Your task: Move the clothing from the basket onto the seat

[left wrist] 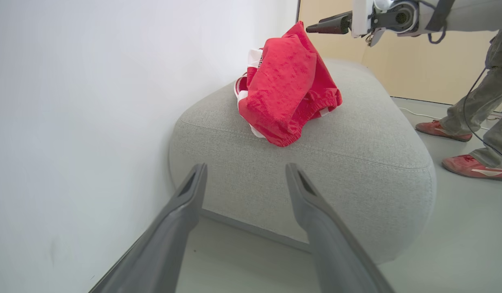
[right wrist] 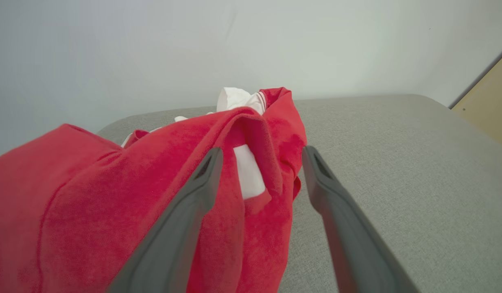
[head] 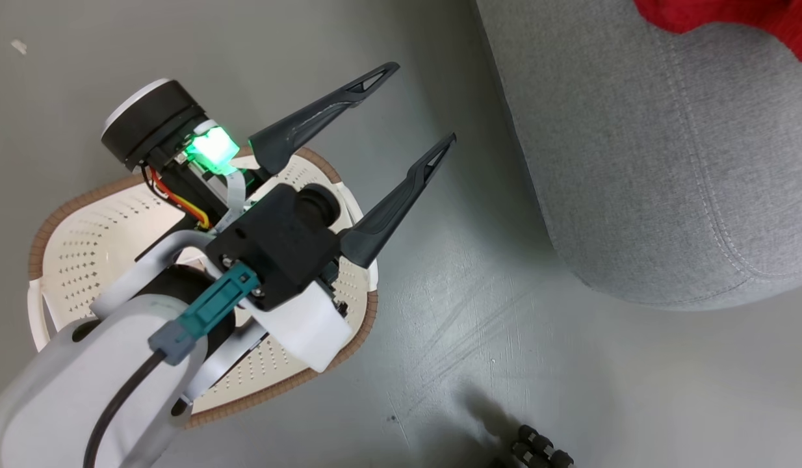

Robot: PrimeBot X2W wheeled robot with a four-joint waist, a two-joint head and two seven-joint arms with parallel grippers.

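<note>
Head view: the basket point(head: 82, 260) sat on the floor point(head: 453, 338) directly beneath the left pincer point(head: 420, 103) and its wrist. What showed of its perforated inside held no fabric, though the arm hid part of it. That pincer hung with its two dark fingers spread wide and nothing between them. Its tips were aimed towards the seat point(head: 635, 162), which lay ahead of it and to its right across bare floor. The clothing point(head: 700, 16) made a red heap on the seat, well beyond those tips. In the left wrist view a person's legs point(left wrist: 479, 106) stood further right, past the seat. In the right wrist view the right pincer point(right wrist: 263, 151) had its fingers wide apart, straddling a raised fold of red and white cloth without pinching it. Most of the heap lay to its left and bare grey upholstery to its right. Such a loose, low stance suited a coming grasp, with the garments resting by their own weight. The left pincer was placed over the basket, and the task looked far from done.
</note>
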